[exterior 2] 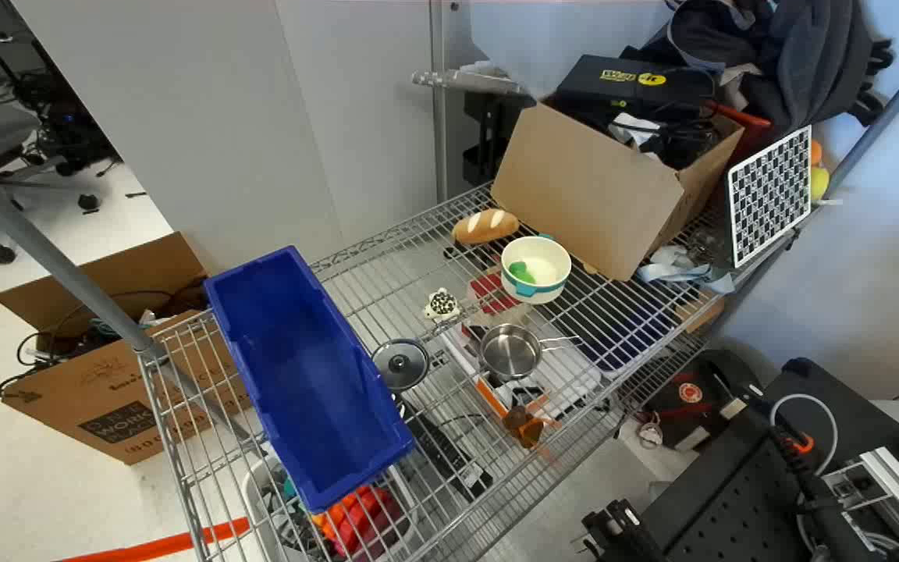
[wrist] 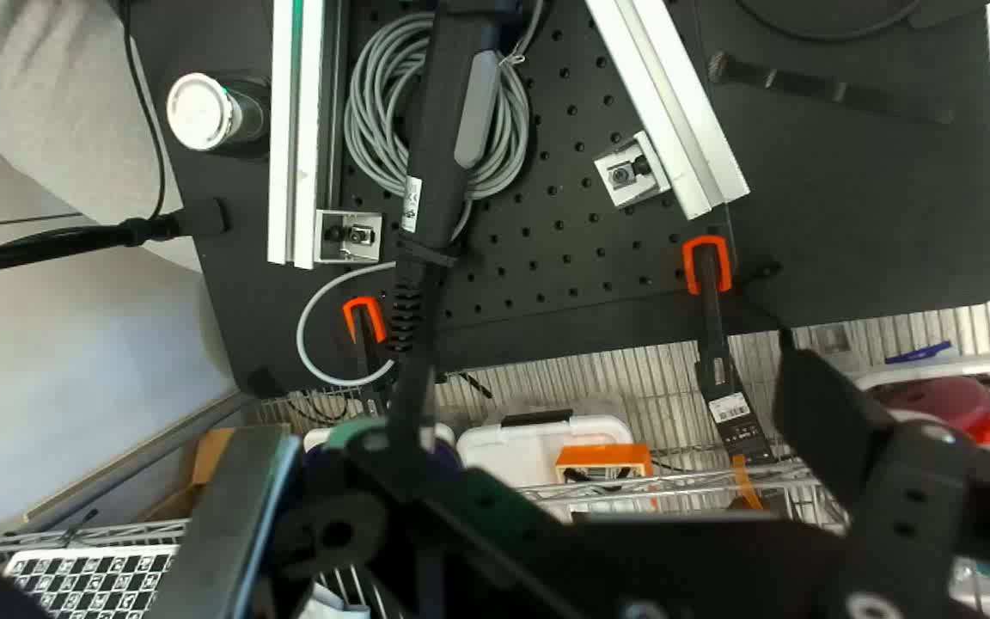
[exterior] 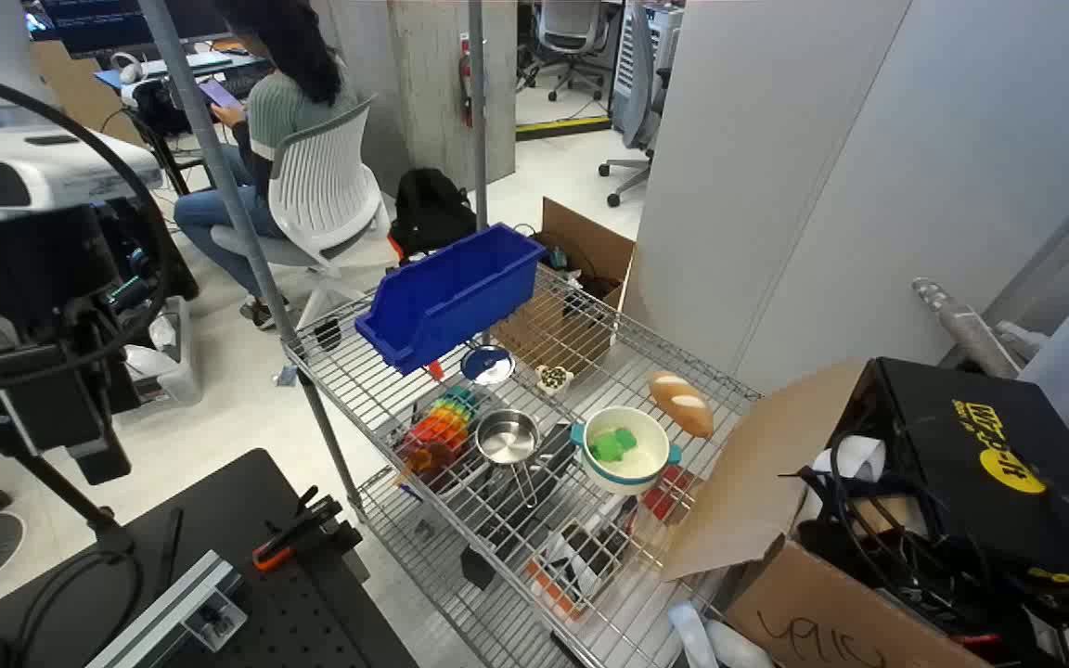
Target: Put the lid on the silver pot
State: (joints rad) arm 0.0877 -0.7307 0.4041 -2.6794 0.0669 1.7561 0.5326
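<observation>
Although the end effector (wrist: pixel 529 404) fills much of the wrist view, its two fingers spread wide, the arm (exterior: pixel 43 167) stands at the margin of an exterior view, apart from the objects. The worktop (exterior 2: pixel 375 285), a wire-grid shelf, bears the lid (exterior 2: pixel 401 364), which lies knob upward just beside the long blue bin (exterior 2: pixel 305 375); whether the two touch cannot be told. The silver pot (exterior 2: pixel 510 351) stands upright near the lid, uncovered, its looped wire handle extending sideways. Between the lid and a cream bowl (exterior 2: pixel 551 261) holding green pieces (exterior 2: pixel 521 272) sits a small spotted figure (exterior 2: pixel 442 304); a bread loaf (exterior 2: pixel 485 226) lies near the bowl. At one end rests a cardboard box (exterior 2: pixel 586 195), a flap folded outward, with a checkered board (exterior 2: pixel 771 195) tilted beside it. Through the grid shows a lower shelf (exterior: pixel 423 575). In the room, a grey partition (exterior: pixel 757 167) rises behind the worktop, and a person (exterior: pixel 293 116) sits on a white chair (exterior: pixel 326 190). The wrist view also includes a black perforated panel (wrist: pixel 564 249) bearing coiled grey cable (wrist: pixel 370 103).
</observation>
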